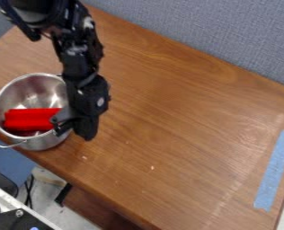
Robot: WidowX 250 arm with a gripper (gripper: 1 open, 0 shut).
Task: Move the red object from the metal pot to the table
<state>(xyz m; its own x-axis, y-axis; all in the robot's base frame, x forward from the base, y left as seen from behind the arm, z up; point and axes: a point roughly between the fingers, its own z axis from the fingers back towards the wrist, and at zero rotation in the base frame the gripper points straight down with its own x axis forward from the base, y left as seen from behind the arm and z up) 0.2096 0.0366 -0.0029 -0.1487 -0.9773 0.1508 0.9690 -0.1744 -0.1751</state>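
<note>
The metal pot stands near the table's front left corner. The red object lies inside it, on the pot's floor. My gripper points down at the pot's right rim, open, with its tip against the rim. Whether it pinches the rim I cannot tell. The dark arm runs up to the top left of the view.
The pot sits close to the table's left front edge, beyond which is the floor. A strip of light blue tape lies near the right edge. A grey wall stands behind the table.
</note>
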